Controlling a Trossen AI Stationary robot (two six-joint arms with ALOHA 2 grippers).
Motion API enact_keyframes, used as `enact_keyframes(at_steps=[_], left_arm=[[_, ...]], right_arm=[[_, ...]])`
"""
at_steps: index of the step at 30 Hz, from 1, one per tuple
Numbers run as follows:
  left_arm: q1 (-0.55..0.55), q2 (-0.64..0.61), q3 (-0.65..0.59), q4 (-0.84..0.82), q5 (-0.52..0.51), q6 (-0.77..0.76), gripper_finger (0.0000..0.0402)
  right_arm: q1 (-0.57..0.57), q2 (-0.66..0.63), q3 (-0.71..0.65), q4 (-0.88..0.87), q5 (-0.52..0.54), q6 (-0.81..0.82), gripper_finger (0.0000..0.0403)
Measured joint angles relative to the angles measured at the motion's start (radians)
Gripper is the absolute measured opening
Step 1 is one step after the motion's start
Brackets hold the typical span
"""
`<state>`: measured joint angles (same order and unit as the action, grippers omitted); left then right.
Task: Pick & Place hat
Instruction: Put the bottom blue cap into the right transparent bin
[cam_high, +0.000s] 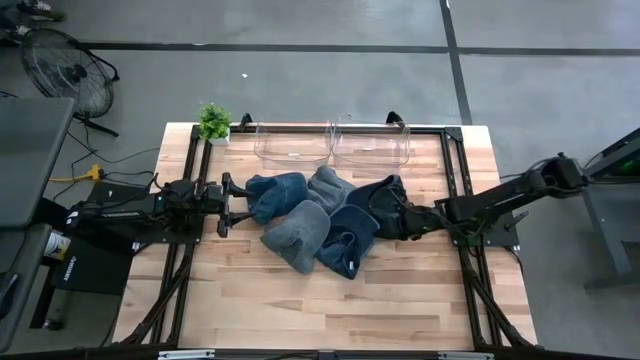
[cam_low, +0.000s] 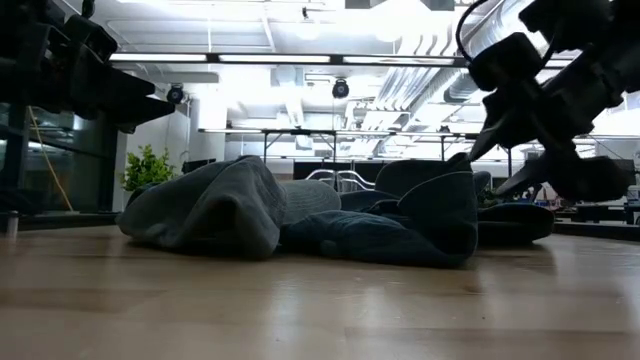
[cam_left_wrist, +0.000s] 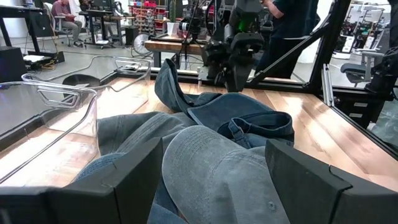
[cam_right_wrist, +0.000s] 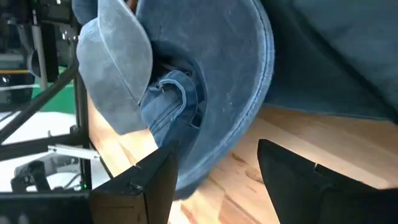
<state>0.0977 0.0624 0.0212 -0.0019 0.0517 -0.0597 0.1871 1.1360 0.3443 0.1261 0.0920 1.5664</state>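
Several denim caps lie in a heap mid-table: a blue one (cam_high: 277, 193) on the left, a grey one (cam_high: 298, 232), and a dark blue one (cam_high: 382, 200) on the right. My left gripper (cam_high: 226, 205) is open and level at the heap's left edge. In its wrist view its fingers stand on either side of a grey-blue cap crown (cam_left_wrist: 217, 174) without touching it. My right gripper (cam_high: 408, 218) is open at the heap's right side. The dark blue cap's brim (cam_right_wrist: 249, 93) curves down between its fingers, and its back strap (cam_right_wrist: 171, 93) shows. My right gripper (cam_right_wrist: 217, 180) comes slanting down from the table's right side, its fingers on either side of the lower edge of the dark blue cap's brim (cam_right_wrist: 199, 168). I cannot tell whether a finger touches the brim. The cap rests on the table and on the heap.
Two clear plastic bins (cam_high: 292, 143) (cam_high: 372, 143) stand side by side at the far edge, behind the heap. A small potted plant (cam_high: 213, 122) stands at the far left corner. Bare wood (cam_high: 320, 300) lies toward the near edge. People and desks show in the room beyond.
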Motion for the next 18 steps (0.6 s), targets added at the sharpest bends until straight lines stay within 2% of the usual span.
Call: enact_keyframes(at_steps=[6, 11, 14, 18], left_arm=[[0.000, 0.000, 0.000, 0.000, 0.000, 0.000, 0.0280], [0.000, 0.000, 0.000, 0.000, 0.000, 0.000, 0.0280], [0.000, 0.000, 0.000, 0.000, 0.000, 0.000, 0.0280], [0.000, 0.000, 0.000, 0.000, 0.000, 0.000, 0.0280]], right_arm=[[0.000, 0.114, 0.001, 0.151, 0.035, 0.025, 0.0213], [-0.001, 0.165, 0.001, 0.192, 0.037, 0.036, 0.0209], [-0.001, 0.167, 0.001, 0.193, 0.037, 0.041, 0.0193], [-0.001, 0.165, 0.001, 0.193, 0.037, 0.042, 0.0151]])
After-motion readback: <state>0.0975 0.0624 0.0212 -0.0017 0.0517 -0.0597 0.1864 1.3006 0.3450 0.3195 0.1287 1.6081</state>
